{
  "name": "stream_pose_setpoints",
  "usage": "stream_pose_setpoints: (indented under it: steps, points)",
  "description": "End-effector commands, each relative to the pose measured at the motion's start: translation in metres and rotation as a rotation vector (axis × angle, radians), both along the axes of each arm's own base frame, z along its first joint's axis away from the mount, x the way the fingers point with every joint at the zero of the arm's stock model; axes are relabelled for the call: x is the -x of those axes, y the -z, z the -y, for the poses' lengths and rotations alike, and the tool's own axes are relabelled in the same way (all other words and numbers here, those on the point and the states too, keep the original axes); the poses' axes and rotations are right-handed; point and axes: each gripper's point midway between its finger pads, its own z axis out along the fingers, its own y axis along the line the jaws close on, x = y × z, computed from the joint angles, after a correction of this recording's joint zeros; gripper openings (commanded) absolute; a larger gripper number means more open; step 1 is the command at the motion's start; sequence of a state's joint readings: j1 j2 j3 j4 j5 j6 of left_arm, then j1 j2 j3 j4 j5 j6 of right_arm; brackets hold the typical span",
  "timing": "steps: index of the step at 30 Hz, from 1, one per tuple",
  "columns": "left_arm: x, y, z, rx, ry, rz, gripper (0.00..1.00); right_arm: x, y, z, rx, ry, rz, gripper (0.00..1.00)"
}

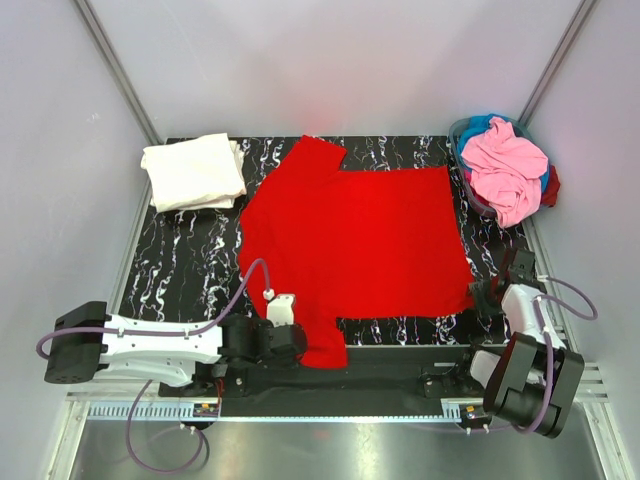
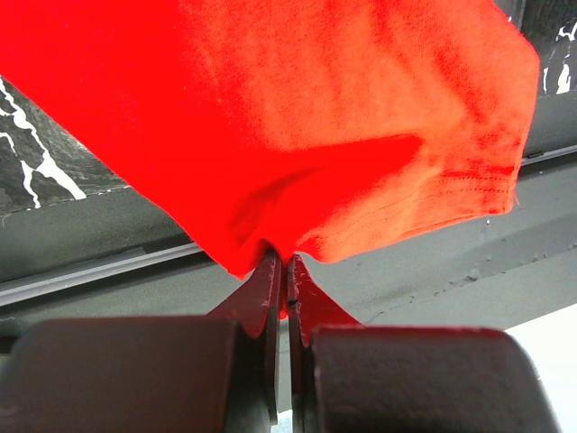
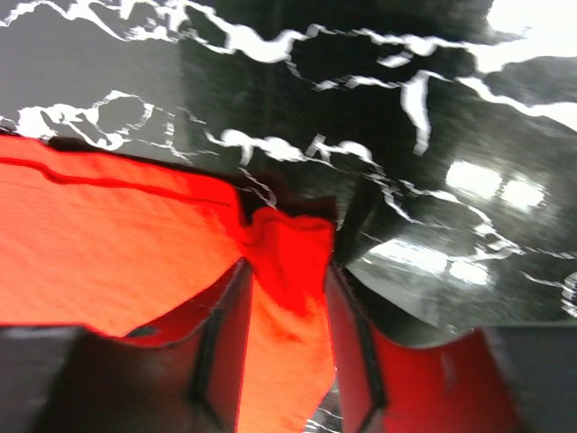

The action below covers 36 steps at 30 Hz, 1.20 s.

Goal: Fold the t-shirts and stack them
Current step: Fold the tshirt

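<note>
A red t-shirt (image 1: pixel 360 250) lies spread on the black marbled table (image 1: pixel 190 270). My left gripper (image 1: pixel 288 338) is at the shirt's near left sleeve and is shut on its edge; the left wrist view shows red cloth (image 2: pixel 297 126) pinched at the gripper's (image 2: pixel 287 263) closed tips. My right gripper (image 1: pixel 487 293) is at the shirt's near right corner. In the right wrist view a bunched fold of the red corner (image 3: pixel 293 262) fills the narrow gap between the fingers (image 3: pixel 230 307), which press on it. A folded white t-shirt (image 1: pixel 193 172) lies at the back left.
A basket (image 1: pixel 462 150) at the back right holds crumpled pink (image 1: pixel 507 168) and blue shirts. The table's near edge and a metal rail (image 1: pixel 330 408) run just behind the left gripper. Grey walls close in both sides.
</note>
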<state>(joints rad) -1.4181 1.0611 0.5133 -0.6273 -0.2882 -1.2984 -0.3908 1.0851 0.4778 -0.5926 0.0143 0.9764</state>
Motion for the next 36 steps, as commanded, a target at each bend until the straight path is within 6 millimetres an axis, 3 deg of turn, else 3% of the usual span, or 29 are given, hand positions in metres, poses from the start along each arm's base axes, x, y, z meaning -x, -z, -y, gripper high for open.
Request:
stream_pose_setpoints:
  steps: [1,8,11,16,24,28,36]
  points:
    - [-0.007,-0.005,0.006,0.043,-0.006,0.032,0.0,0.0,0.013,0.001,-0.011,-0.01,-0.02,0.38]
    - [-0.007,-0.006,0.007,0.045,-0.008,0.033,0.0,0.004,0.0,0.002,0.017,-0.012,0.014,0.11]
    - [-0.008,-0.015,0.007,0.048,-0.013,0.04,0.0,0.006,-0.007,-0.007,-0.014,-0.017,0.053,0.02]
    - [-0.008,-0.045,0.008,0.076,0.001,0.051,0.0,0.012,-0.024,-0.023,-0.067,-0.047,0.088,0.0]
    - [-0.024,-0.091,-0.002,-0.001,0.034,0.132,0.0,0.0,-0.067,-0.022,-0.028,-0.073,0.213,0.0]
    - [-0.053,-0.114,-0.005,-0.011,0.005,0.154,0.0,-0.015,-0.079,-0.019,-0.03,-0.107,0.234,0.0]
    - [-0.128,-0.146,-0.012,-0.089,0.021,0.198,0.0,-0.053,-0.075,-0.014,-0.091,-0.161,0.211,0.0]
